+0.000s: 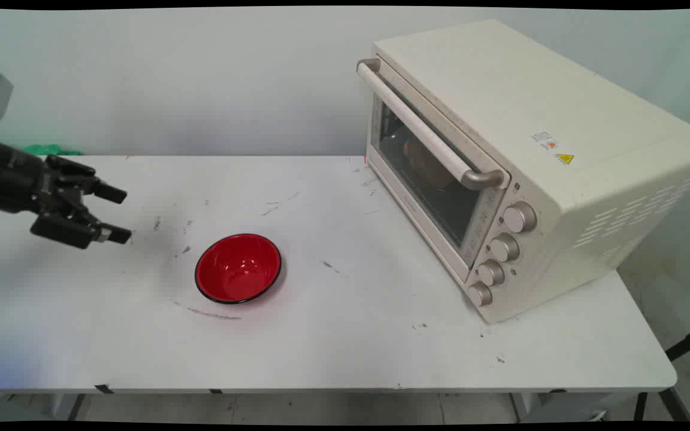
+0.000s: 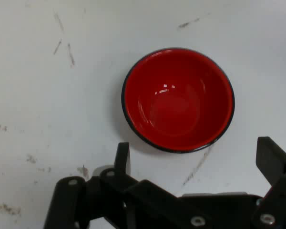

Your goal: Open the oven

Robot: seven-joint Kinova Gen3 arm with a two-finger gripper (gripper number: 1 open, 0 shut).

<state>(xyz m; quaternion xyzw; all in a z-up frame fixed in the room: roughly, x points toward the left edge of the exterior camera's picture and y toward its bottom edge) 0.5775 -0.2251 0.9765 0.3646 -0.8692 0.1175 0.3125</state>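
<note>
POSE: I reach in low from the left | CLAW: my gripper (image 1: 118,214) spread wide — holding nothing, nearest the red bowl (image 1: 238,267)

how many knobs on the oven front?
4, in one column on the oven front's right end, beside the glass door: top, second, third, bottom. None appear hidden.

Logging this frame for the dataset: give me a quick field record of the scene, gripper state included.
gripper: black two-finger gripper, open, empty, above the table's left part
nearest thing: red bowl, upright, empty, black rim, apart from the gripper
oven: cream toaster oven on the table's right, door shut, four knobs
surface: white table, scuffed
</note>
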